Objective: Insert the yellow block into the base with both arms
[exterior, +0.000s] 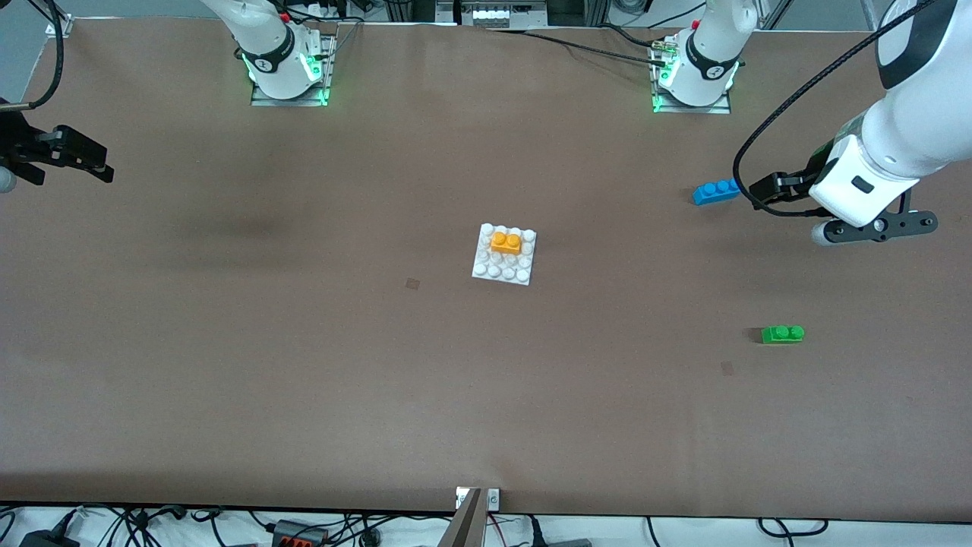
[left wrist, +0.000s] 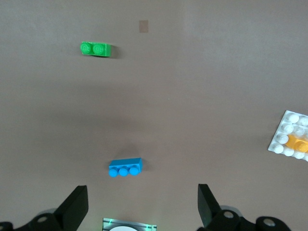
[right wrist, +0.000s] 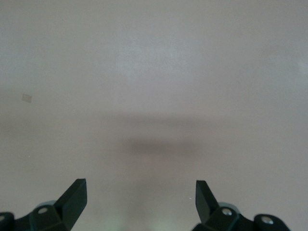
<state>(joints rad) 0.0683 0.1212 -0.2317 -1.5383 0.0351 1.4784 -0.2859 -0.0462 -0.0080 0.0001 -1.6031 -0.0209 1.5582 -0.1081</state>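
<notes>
Yellow block (exterior: 506,242): seated on base (exterior: 486,266), table centre. Left gripper (left wrist: 143,206): released, empty, over the left arm's end of table near blue brick (exterior: 715,191). Right gripper (right wrist: 141,201): released, empty, over table's opposite end. Judgement: insertion looks done; if pressing needed, brace base, push straight down.

Bare table (exterior: 304,342) rings the base (exterior: 486,266); only the blue brick (exterior: 715,191) and green brick (exterior: 782,334) stand toward the left arm's end.
</notes>
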